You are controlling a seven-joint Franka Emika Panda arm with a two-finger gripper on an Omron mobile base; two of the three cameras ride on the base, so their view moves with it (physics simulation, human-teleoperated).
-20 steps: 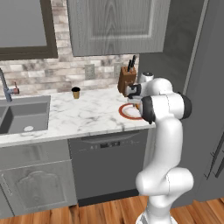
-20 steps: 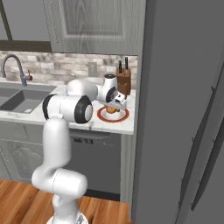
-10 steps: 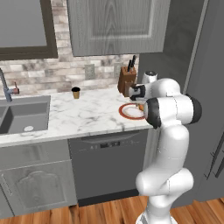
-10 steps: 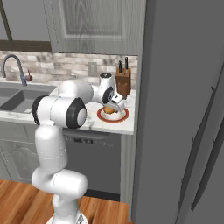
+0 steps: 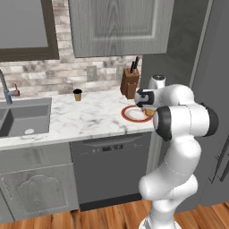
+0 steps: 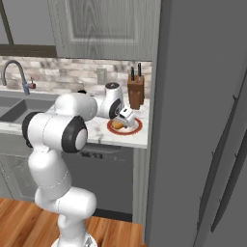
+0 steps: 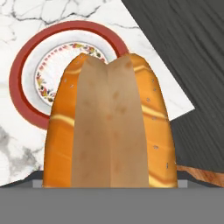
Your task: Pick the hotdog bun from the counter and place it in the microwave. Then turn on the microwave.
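orange-brown bun: the hotdog bun [image 7: 111, 127] looms right up against the hand camera, split side up, its pale centre strip running between two glossy crusts.
gripper: the gripper [image 6: 126, 119] hangs tilted down directly over the bun, jaws spread wide; the bun is clamped between the fingers.
bun's place: in the right base view the bun [image 6: 116, 126] is held in the air in front of the left part of the plate, under the hand; in the left base view it [image 5: 150, 112] peeks out at the plate's right edge, beside the arm.
plate: a white round plate [image 7: 30, 65] with a red rim and a flowered inner ring, flat on the counter near its right end [image 5: 132, 114].
counter: white marble with grey veins [image 5: 89, 118], ending just past the plate next to the tall grey fridge [image 6: 202, 120].
dishwasher: a dark panel [image 5: 109, 170] under the counter, below the plate.
knife block: brown wood with dark handles [image 5: 129, 82], upright behind the plate, near the wall.
cup: a small tan cup [image 5: 78, 94] further left along the counter, well apart from the plate.
sink: a grey basin [image 5: 24, 118] at the left end, with a curved tap [image 5: 5, 89] behind it.
wall: brick-pattern backsplash [image 5: 53, 74] below grey upper cabinets [image 5: 116, 24].
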